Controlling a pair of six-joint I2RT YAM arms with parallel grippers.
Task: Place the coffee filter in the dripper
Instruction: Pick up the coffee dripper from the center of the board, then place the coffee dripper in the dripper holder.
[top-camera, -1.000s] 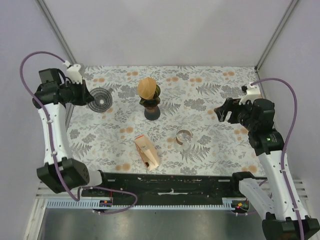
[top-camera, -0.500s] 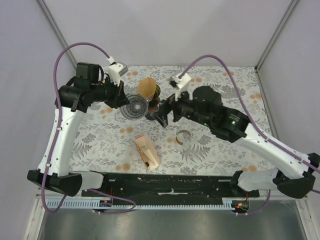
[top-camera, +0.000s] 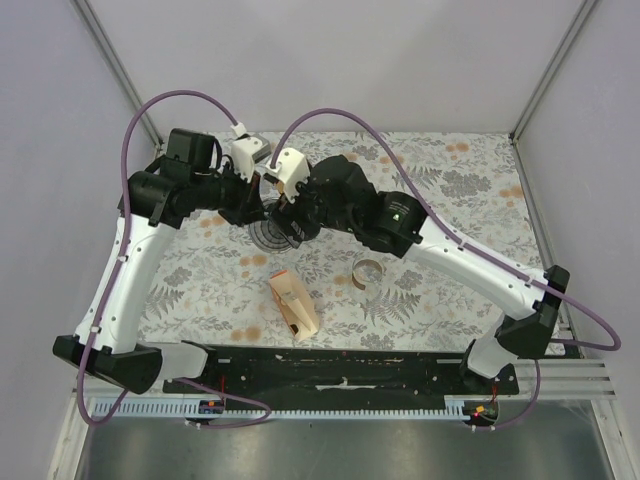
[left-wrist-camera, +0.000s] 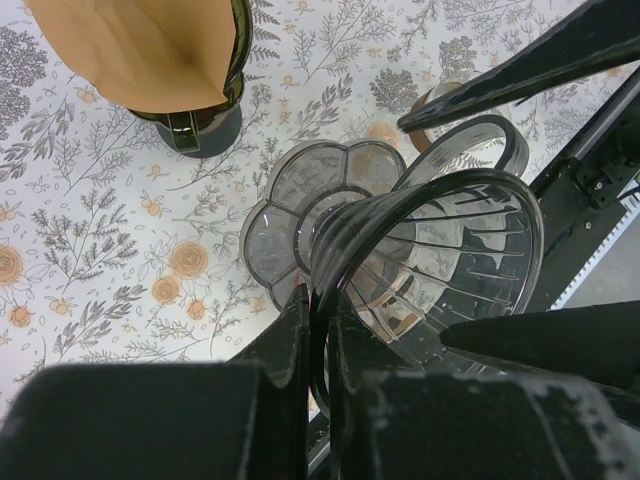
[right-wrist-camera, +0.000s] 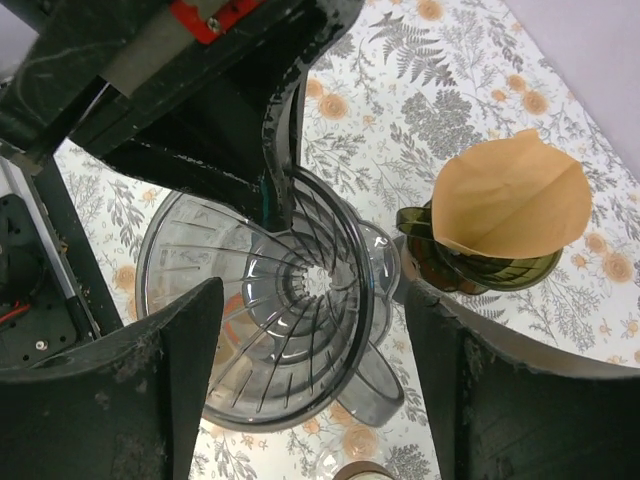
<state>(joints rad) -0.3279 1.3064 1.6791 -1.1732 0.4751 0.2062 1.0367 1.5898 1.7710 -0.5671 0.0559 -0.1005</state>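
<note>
The floral-patterned table (top-camera: 450, 180) carries both arms, which reach in from either side and meet over its left part: the left arm (top-camera: 125, 270) bends in from the left, and the right arm (top-camera: 470, 265) stretches across from the right.

The left gripper (left-wrist-camera: 320, 330) is clamped on the near rim of the clear ribbed dripper (left-wrist-camera: 430, 250). One finger is inside the cone and one is outside, and the dripper hangs tilted above the cloth with its flower-shaped base pointing away from that hand. The right gripper (right-wrist-camera: 312, 290) is spread wide and holds nothing. One of its fingers stands in front of the dripper's mouth and the other outside it, so only one side of the rim lies between them.

Well back from both hands, toward the arm bases, a tan wooden box (top-camera: 295, 305) lies on the cloth.

A dark green glass cup (right-wrist-camera: 470, 270) stands just past the right gripper's right finger and, for the left gripper, ahead and off to its left. The brown paper coffee filter (right-wrist-camera: 510, 195) sits open in that cup, apart from the dripper.

A small metal ring (top-camera: 368, 272) rests below the right forearm
</note>
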